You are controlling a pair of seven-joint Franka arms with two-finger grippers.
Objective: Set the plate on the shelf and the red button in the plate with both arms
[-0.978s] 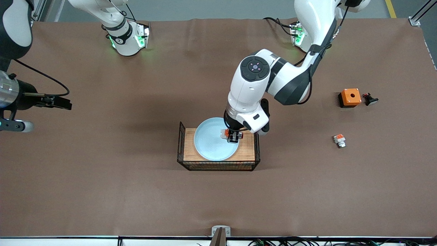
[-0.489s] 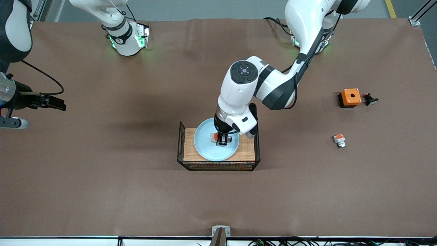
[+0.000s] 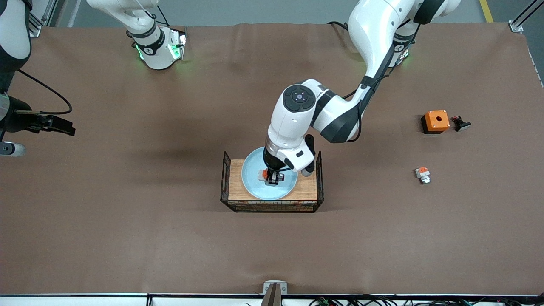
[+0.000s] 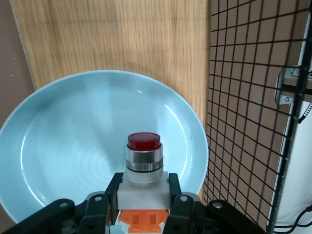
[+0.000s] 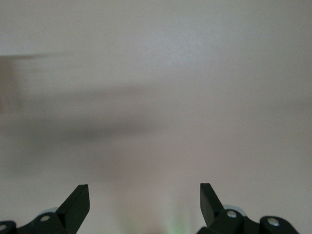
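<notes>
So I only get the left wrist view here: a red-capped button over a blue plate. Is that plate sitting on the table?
Observer: No, the plate lies on a wooden board inside a black wire basket in the middle of the table.
Operator: Is there a second arm?
Observer: Yes. The right gripper waits open at the right arm's end of the table, holding nothing.
Operator: Any other parts lying about?
Observer: Toward the left arm's end sit an orange cube with a hole and a white-and-orange part.
Operator: Who holds my button?
Observer: The left gripper, reaching in over the plate, is shut on the red button.
</notes>
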